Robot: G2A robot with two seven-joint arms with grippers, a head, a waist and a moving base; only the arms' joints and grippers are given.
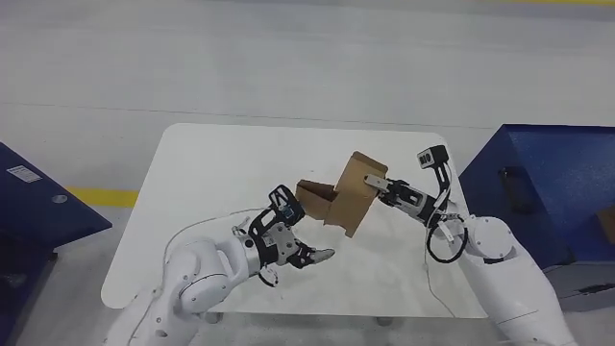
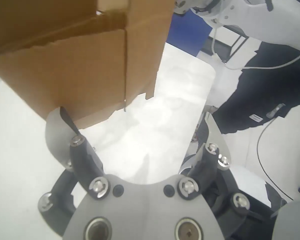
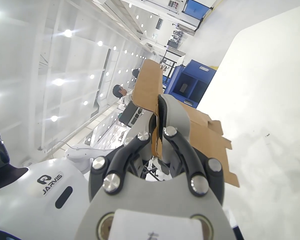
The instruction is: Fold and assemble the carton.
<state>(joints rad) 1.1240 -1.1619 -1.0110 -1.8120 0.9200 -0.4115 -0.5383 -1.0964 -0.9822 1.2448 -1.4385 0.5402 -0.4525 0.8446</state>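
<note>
Start nearest the body with the left gripper (image 2: 131, 112), well above the table (image 1: 211, 183). Confirm both fingers (image 2: 53, 131) spread wide and holding nothing. Note one fingertip just beside the lower corner of the carton (image 2: 72, 58), and treat contact there as unconfirmed.

Next, find the carton raised off the table near its middle, tilted and partly opened into a sleeve. Note the loose flaps (image 2: 65, 81) at the end facing the left gripper. Judge the step in hand as folding those flaps shut.

Beyond the carton, check the right gripper (image 3: 157, 113), pinched tight on the edge of one cardboard panel and carrying the whole carton.

For a clean fold:
- Present the flat of a left finger to the face of a flap, never to its cut edge.
- Press close to the crease, so as to bend the board there and not across the panel.
- Push squarely toward the right gripper's pinch, using that grip as the counter-hold.
- Avoid any twisting load on the pinched panel; expect thin board to buckle or slide out.
- At the first sign of skew, lower the carton onto the table for support.
</note>
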